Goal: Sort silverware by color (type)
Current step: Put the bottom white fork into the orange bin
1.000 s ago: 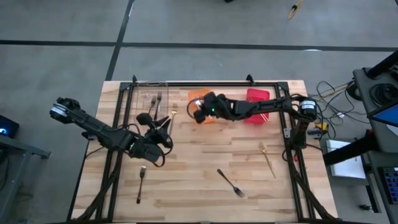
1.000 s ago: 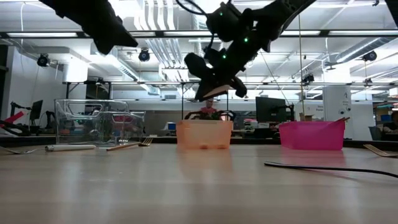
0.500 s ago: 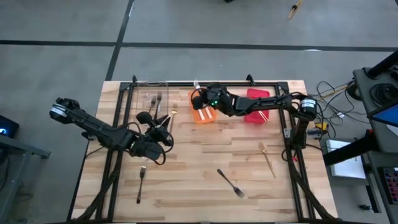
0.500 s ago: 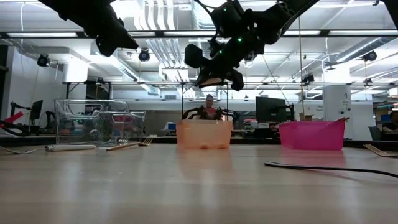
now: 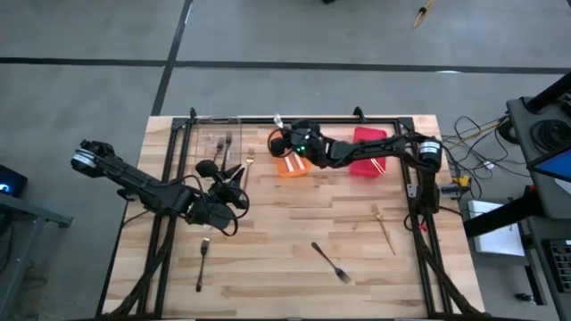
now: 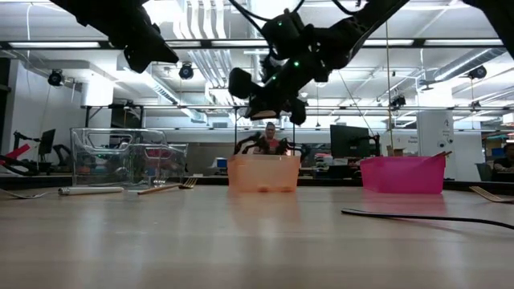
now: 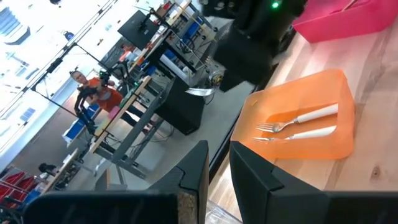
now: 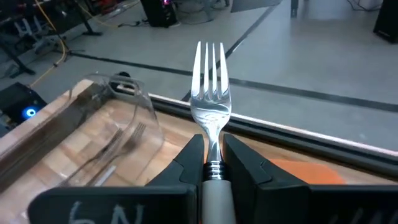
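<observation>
Plainly, a white-handled silver fork (image 8: 210, 109) was pinched by its neck between the fingers of the right gripper (image 8: 211, 163), tines pointing away from the wrist. In the high view that gripper (image 5: 284, 143) was held in the air over the far-left corner of the orange bin (image 5: 294, 162), which served as the landmark at the back middle of the table (image 5: 294, 259). Two more white-handled forks (image 7: 298, 122) were seen lying side by side inside the orange bin. A clear bin (image 5: 217, 143) with dark forks in it was placed to the left of the orange bin, and a red bin (image 5: 368, 152) holding gold pieces just to its right. Nearer the front, well apart from the orange bin, a dark fork (image 5: 331, 261) was left on the wood; a gold fork (image 5: 384, 224) lay toward the right edge and another dark fork (image 5: 202, 260) toward the front left. The left gripper (image 5: 228, 201) was poised above the table, forward and left of the orange bin, its fingers (image 7: 193, 174) drawn close with a narrow gap and nothing between them.
</observation>
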Controlling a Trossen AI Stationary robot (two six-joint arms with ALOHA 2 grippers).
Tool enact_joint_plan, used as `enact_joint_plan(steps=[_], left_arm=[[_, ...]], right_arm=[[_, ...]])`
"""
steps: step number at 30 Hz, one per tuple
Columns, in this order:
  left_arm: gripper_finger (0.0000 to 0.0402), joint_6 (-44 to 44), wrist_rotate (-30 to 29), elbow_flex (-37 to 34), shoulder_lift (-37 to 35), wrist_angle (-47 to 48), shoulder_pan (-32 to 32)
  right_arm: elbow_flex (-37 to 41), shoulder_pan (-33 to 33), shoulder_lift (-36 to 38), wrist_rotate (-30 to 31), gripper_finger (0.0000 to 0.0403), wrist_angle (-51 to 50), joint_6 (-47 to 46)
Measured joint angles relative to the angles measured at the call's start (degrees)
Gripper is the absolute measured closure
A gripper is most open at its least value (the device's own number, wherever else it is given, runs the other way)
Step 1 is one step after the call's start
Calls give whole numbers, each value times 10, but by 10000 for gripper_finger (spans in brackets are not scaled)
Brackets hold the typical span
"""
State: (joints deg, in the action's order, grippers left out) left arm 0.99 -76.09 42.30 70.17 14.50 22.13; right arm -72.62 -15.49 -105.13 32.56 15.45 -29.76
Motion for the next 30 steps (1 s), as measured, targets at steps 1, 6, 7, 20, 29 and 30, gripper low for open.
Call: enact_joint_plan(steps=[1,6,7,20,29,30], left_arm=[[353,0,0,0,0,1,0],[353,0,0,0,0,1,-1],[353,0,0,0,0,1,-1],[353,0,0,-1,0,1,-1],[353,0,1,-1,0,1,-1],[353,0,1,-1,0,1,-1]], right_arm=[[-9,-1,-5,0,370,-3,2],[-58,-7,-31,6,370,-50,20],[-67,-7,-36,6,370,-62,24],[-133,-12,-82,0,370,-247,26],[-133,-31,-77,-149,370,-338,-43],[-133,-32,-77,-149,370,-339,-47]])
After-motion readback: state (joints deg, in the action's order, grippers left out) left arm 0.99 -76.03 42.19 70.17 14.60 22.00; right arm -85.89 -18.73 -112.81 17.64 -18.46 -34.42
